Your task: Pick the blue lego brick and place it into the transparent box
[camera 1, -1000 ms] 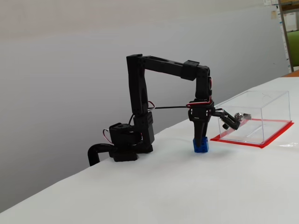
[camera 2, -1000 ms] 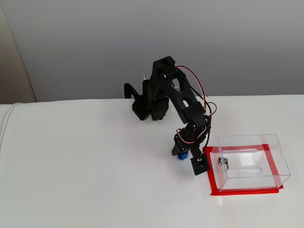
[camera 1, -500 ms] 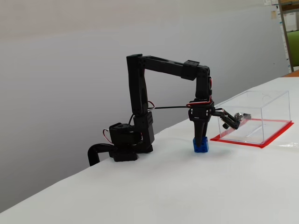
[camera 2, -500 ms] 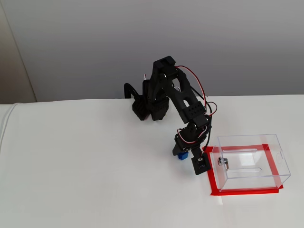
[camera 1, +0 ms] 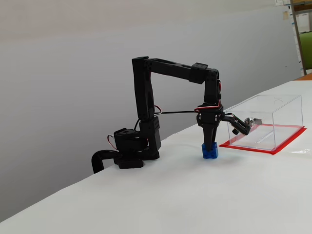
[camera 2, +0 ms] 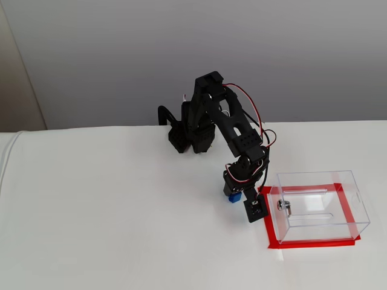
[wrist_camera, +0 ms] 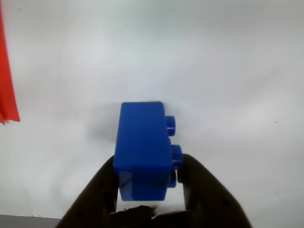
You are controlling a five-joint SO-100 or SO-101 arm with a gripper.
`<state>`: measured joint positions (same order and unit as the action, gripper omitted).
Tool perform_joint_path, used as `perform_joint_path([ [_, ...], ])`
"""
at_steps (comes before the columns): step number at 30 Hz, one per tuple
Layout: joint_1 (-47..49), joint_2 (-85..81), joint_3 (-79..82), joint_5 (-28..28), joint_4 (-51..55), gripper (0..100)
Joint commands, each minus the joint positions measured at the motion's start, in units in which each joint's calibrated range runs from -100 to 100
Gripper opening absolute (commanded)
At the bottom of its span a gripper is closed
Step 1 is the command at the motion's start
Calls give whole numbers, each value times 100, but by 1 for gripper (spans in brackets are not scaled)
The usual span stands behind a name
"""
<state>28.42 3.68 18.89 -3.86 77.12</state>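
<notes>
The blue lego brick [wrist_camera: 142,147] stands on the white table with its studs to the right in the wrist view. My gripper [wrist_camera: 149,161] points straight down and its two black fingers press the brick's left side and its studs, shut on it. The brick sits low at the table surface in both fixed views [camera 1: 210,150] [camera 2: 234,197], under the gripper [camera 1: 210,145] [camera 2: 234,192]. The transparent box [camera 1: 265,122] [camera 2: 320,205] with a red base and a silver lock [camera 2: 284,207] stands just to the right of the brick. Its red edge [wrist_camera: 7,85] shows at the wrist view's left.
The arm's black base [camera 1: 131,151] [camera 2: 190,136] stands behind and to the left of the brick. The white table [camera 1: 195,195] runs to an edge at the back by a grey wall. A black cable clamp [camera 1: 100,161] sits at that edge.
</notes>
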Motion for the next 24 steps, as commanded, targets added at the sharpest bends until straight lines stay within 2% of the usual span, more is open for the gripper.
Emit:
perform_joint_path([
  [1,-29,-41,-144,-16,-1,8],
  [24,-58,-194,-252,-16,-10,8],
])
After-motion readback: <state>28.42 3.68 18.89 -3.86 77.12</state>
